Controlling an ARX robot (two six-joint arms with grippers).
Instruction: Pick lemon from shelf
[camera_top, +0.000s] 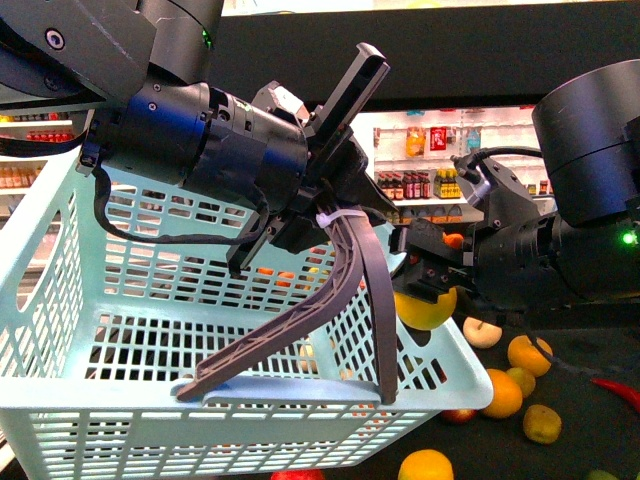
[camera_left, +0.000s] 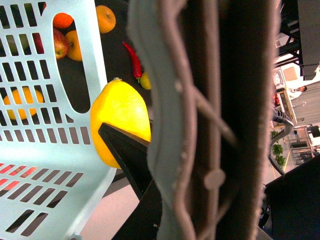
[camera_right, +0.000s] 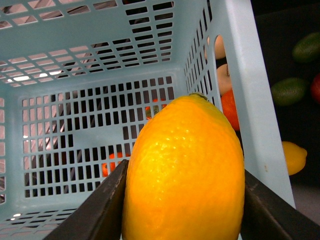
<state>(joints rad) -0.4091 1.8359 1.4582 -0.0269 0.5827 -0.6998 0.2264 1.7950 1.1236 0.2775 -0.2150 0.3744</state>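
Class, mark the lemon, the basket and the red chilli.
lemon (camera_right: 185, 170), right wrist view, middle of its peel.
basket (camera_top: 100, 398), front view, near rim.
red chilli (camera_left: 133, 60), left wrist view, mid-body.

You're in what looks like a grocery shop: bottle-stocked wall shelves (camera_top: 420, 185), loose fruit (camera_top: 528, 355) on the shelf (camera_top: 585, 440), a shopping basket (camera_top: 60, 330)

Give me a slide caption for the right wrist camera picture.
Right gripper holds the lemon beside the rim of the pale blue basket.
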